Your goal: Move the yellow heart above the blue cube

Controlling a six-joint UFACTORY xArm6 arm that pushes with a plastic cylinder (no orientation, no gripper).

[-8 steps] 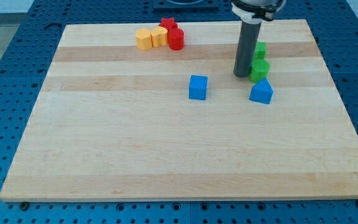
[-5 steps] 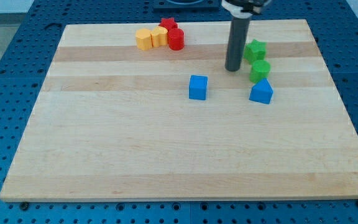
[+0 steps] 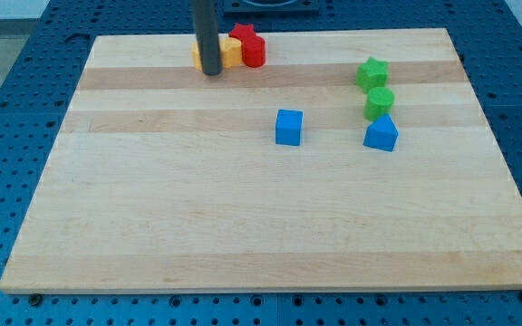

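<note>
The blue cube (image 3: pixel 288 127) sits near the board's middle, a little to the view's right. Two yellow blocks lie side by side near the view's top edge, left of centre. One yellow block (image 3: pixel 231 52) shows to the right of the rod. The other yellow block (image 3: pixel 195 56) is mostly hidden behind the rod. I cannot tell which one is the heart. My tip (image 3: pixel 211 72) rests just below and in front of the left yellow block, touching or nearly touching it. It is far up and to the left of the blue cube.
Two red blocks (image 3: pixel 254 52) sit against the right yellow block, one behind the other. On the view's right stand a green star-like block (image 3: pixel 372 72), a green cylinder (image 3: pixel 380 101) and a second blue block (image 3: pixel 381 135) in a column. The wooden board (image 3: pixel 243 235) has edges all round.
My tip has swept from beside the green blocks on the right across to the yellow blocks at the top left. The yellow and red blocks have shifted slightly.
</note>
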